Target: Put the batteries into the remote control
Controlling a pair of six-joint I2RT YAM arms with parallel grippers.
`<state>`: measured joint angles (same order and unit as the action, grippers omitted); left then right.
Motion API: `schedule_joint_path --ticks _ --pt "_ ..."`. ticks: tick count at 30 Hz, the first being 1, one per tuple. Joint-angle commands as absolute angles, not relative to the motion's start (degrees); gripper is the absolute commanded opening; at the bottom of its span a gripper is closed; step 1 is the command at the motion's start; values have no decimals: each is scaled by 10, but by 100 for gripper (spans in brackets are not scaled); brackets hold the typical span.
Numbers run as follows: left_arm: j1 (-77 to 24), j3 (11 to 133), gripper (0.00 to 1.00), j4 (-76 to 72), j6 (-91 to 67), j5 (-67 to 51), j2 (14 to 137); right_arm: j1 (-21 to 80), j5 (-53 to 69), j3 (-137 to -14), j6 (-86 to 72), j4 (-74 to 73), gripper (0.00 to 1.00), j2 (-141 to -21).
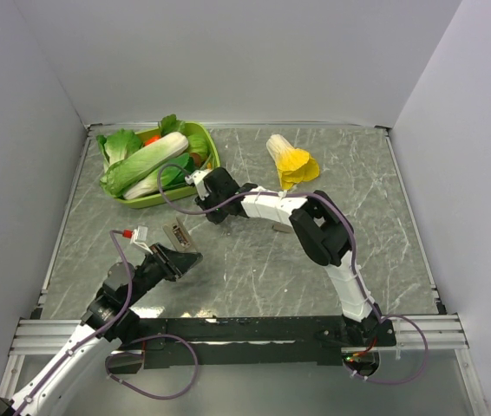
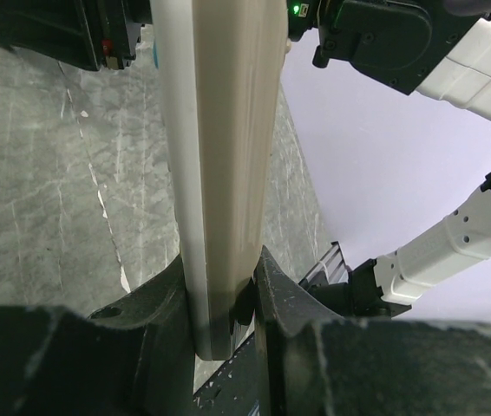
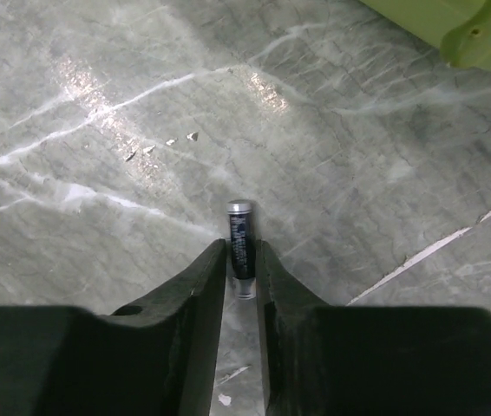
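My left gripper (image 1: 174,258) is shut on the lower end of the remote control (image 1: 179,236) and holds it up off the table. In the left wrist view the remote (image 2: 224,156) stands upright between the fingers (image 2: 291,295), its narrow grey-beige side showing. My right gripper (image 1: 202,184) reaches across to just in front of the green basket. In the right wrist view its fingers (image 3: 200,286) are shut on a small dark battery (image 3: 240,243) with silver ends, low over the marble table. I see no second battery.
A green basket (image 1: 212,147) with toy vegetables stands at the back left, close to the right gripper; its corner shows in the right wrist view (image 3: 480,30). A yellow-and-white toy cabbage (image 1: 291,160) lies at the back middle. A small beige piece (image 1: 280,229) lies by the right arm's elbow.
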<state>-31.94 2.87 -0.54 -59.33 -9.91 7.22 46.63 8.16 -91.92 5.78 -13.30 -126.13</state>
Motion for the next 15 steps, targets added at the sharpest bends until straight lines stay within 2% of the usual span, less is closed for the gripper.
schedule_joint_path --ticks 1,6,15 --pt "-316 49 1 -19 -587 -112 69 466 66 -934 58 -137 20 -1266" --pt "-316 52 1 -18 -586 -113 69 466 53 -880 56 -126 0 -1225" --pt "-316 41 1 -56 -592 -120 82 466 1 -649 2 -109 0 -1011"
